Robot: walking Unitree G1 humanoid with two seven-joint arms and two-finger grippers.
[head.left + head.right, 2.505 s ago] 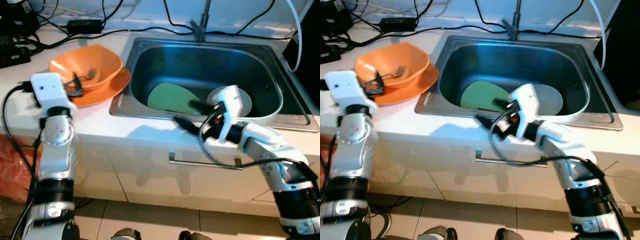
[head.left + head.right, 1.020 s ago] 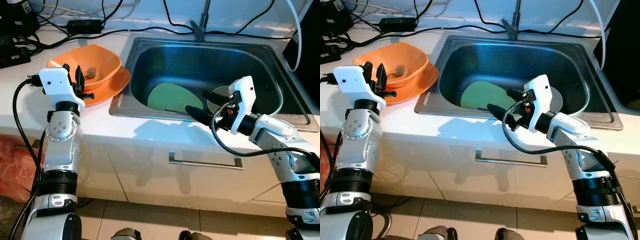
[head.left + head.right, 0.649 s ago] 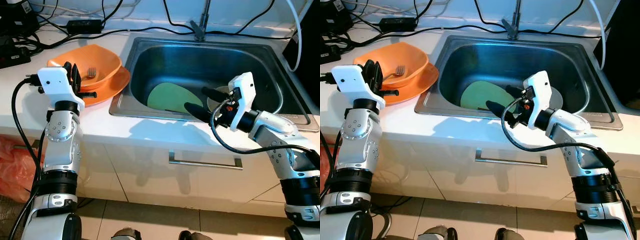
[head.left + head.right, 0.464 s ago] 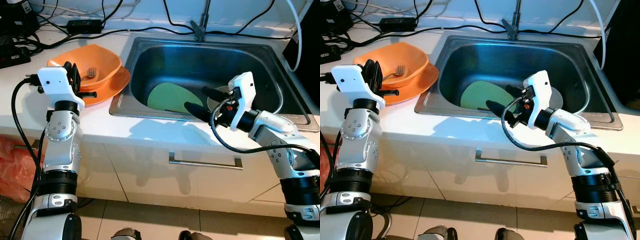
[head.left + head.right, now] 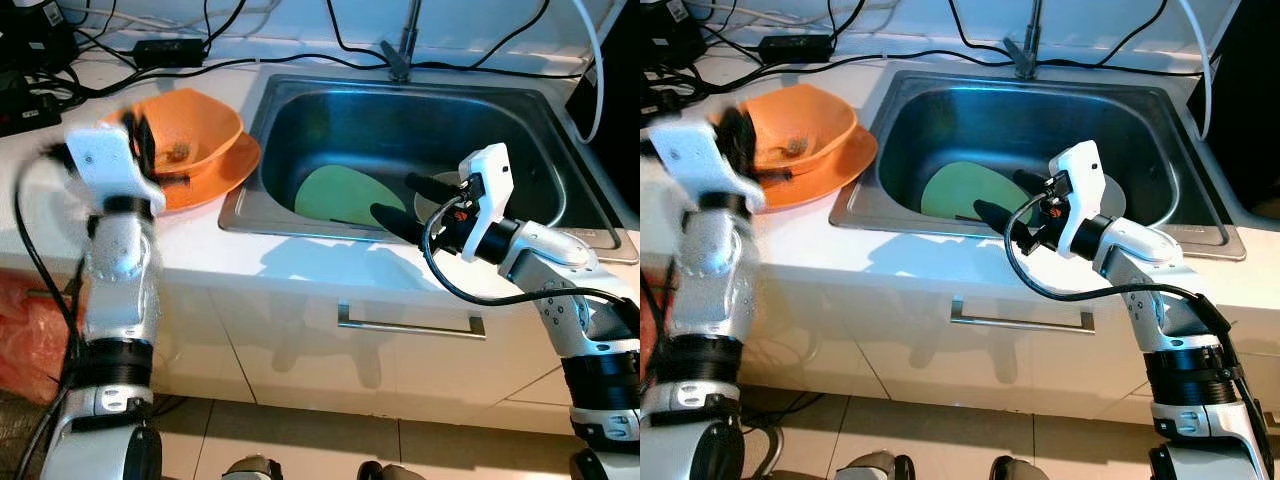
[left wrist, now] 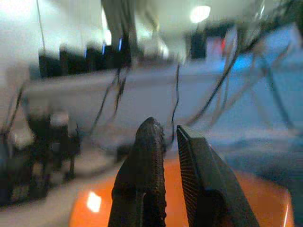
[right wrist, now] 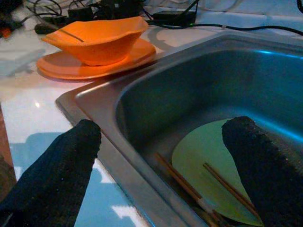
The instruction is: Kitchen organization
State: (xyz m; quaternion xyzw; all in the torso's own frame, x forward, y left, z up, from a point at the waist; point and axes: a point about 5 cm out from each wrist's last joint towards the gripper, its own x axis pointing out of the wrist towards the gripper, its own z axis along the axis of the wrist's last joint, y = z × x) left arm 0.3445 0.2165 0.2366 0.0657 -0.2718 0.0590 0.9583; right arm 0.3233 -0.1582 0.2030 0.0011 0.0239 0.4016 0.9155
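An orange bowl (image 5: 195,128) sits on an orange plate (image 5: 228,165) on the counter left of the sink (image 5: 330,88), with a fork (image 5: 178,152) lying in it. My left gripper (image 5: 150,155) is blurred at the bowl's near left side. In the left wrist view its fingers (image 6: 142,165) stand almost together, with nothing between them, above the orange rim. My right gripper (image 5: 406,201) is open over the sink's front rim. Below it lie a green plate (image 5: 340,193), chopsticks (image 7: 187,184) and a white dish (image 5: 500,205).
The faucet (image 5: 402,50) stands at the back of the sink. Black cables (image 5: 150,62) and a power brick lie along the back of the counter. A cabinet handle (image 5: 410,325) runs below the counter edge.
My left arm is now blurred and has shifted a little to the left beside the orange bowl. The right gripper has stayed open over the sink's front rim.
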